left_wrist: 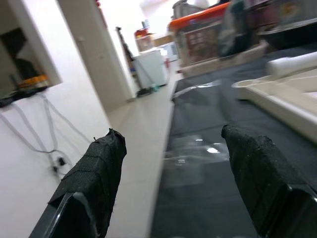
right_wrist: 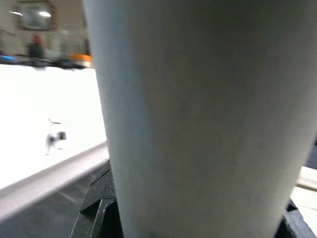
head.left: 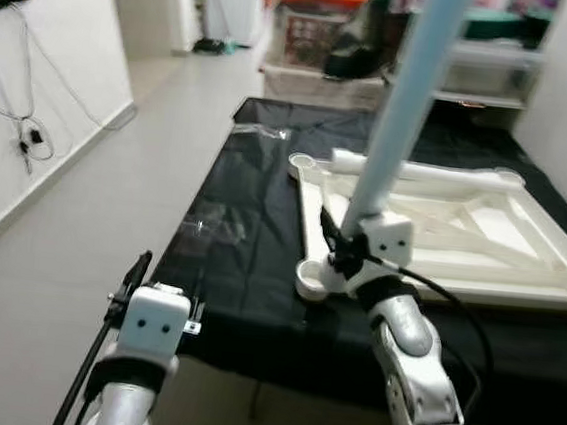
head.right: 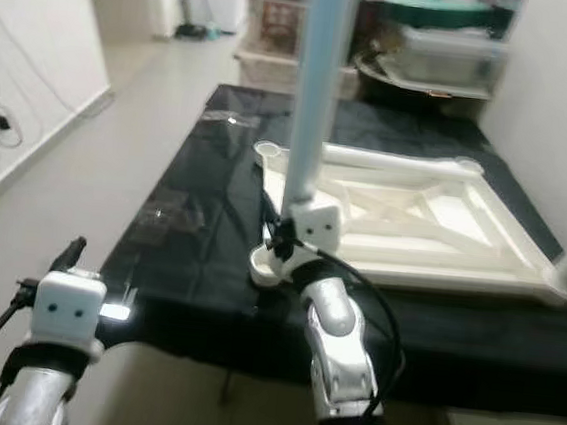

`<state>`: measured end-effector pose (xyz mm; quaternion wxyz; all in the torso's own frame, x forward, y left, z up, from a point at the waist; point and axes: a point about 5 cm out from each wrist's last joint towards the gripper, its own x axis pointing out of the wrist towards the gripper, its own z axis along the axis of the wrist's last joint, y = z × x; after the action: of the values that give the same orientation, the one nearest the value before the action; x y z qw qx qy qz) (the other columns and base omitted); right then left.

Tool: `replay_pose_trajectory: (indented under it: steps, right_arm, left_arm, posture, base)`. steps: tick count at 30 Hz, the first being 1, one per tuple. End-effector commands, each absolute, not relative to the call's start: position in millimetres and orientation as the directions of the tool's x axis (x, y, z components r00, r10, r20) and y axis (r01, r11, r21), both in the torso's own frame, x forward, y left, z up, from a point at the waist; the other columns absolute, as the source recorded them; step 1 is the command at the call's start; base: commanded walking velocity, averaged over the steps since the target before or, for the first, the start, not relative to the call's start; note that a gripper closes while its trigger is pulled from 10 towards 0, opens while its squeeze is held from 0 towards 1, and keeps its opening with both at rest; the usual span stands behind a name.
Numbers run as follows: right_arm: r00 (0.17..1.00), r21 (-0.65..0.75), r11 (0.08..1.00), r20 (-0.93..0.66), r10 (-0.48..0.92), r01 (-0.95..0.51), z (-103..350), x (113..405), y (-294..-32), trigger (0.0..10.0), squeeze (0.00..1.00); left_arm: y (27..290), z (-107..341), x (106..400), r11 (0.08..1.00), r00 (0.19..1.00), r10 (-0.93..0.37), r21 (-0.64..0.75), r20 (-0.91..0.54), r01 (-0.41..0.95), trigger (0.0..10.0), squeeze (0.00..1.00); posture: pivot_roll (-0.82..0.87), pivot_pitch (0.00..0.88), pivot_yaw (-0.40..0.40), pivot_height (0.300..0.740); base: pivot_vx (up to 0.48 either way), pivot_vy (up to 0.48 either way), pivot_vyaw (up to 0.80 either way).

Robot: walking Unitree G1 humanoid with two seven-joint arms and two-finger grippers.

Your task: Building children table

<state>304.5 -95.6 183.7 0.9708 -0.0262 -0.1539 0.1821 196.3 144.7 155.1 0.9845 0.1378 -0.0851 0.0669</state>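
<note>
Leg in hand, and it's the right gripper (head.left: 345, 247) doing the work: its black fingers are clamped round the lower end of the pale blue table leg (head.left: 402, 103), which stands nearly upright, leaning a touch toward the robot's right as it rises out of frame. From the right wrist the leg looms huge and close, with one dark finger (right_wrist: 101, 191) pressed against its side.

The white tabletop (head.left: 463, 230) lies upside down on the black sheet (head.left: 239, 258) that covers the work table, ribs showing. At its near-left corner sits a round socket (head.left: 310, 275), and the leg's foot hangs just above and beside it. A second corner socket (head.left: 301, 161) shows farther back, and a white tube (head.left: 423, 170) rests along the far edge.

The step looks like seating this leg in that near socket. To do it well, bring the leg truly vertical first, centre its end over the ring, then press straight down; a tilted entry may jam or skid the light tabletop across the sheet.

Over on the left, the left gripper (left_wrist: 168, 183) hangs low with its fingers spread wide, holding nothing, above the sheet's near edge. It could steady the tabletop's rim.
</note>
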Motion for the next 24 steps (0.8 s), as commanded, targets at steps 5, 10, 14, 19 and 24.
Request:
replay_pose_trajectory:
  steps: [5,10,14,19,24]
  right_arm:
    - [0.884,-0.107,0.936,0.307,0.352,-0.336,186.3,303.4,-100.3,10.0,0.00]
    - [0.882,-0.105,0.936,0.316,0.350,-0.335,188.7,304.4,-100.8,10.0,0.00]
    - [0.880,-0.106,0.937,0.321,0.350,-0.334,189.5,305.2,-101.0,10.0,0.00]
    - [0.880,-0.109,0.937,0.322,0.350,-0.333,190.1,306.3,-101.8,10.0,0.00]
    - [0.879,-0.111,0.937,0.323,0.350,-0.332,190.4,306.7,-102.4,10.0,0.00]
  left_arm:
    - [141.9,156.2,197.1,0.956,0.977,0.097,0.256,0.192,-0.146,10.0,0.00]
    - [142.8,156.8,197.2,0.956,0.975,0.106,0.250,0.196,-0.155,10.0,0.00]
    - [143.4,156.7,197.3,0.956,0.975,0.110,0.249,0.193,-0.157,10.0,0.00]
    - [143.5,157.1,196.9,0.951,0.974,0.115,0.261,0.196,-0.164,10.0,0.00]
    - [141.2,156.7,196.7,0.953,0.976,0.094,0.265,0.198,-0.146,10.0,0.00]
  posture:
    - [0.09,0.000,-0.058,0.740]
    - [0.09,0.000,-0.058,0.740]
    - [0.09,0.000,-0.056,0.740]
    - [0.09,0.000,-0.056,0.740]
    - [0.09,0.000,-0.059,0.740]
  base:
    - [0.259,0.000,0.00]
    - [0.255,0.000,0.00]
    - [0.000,0.000,0.00]
    - [0.000,0.000,0.00]
    - [0.107,0.000,0.00]
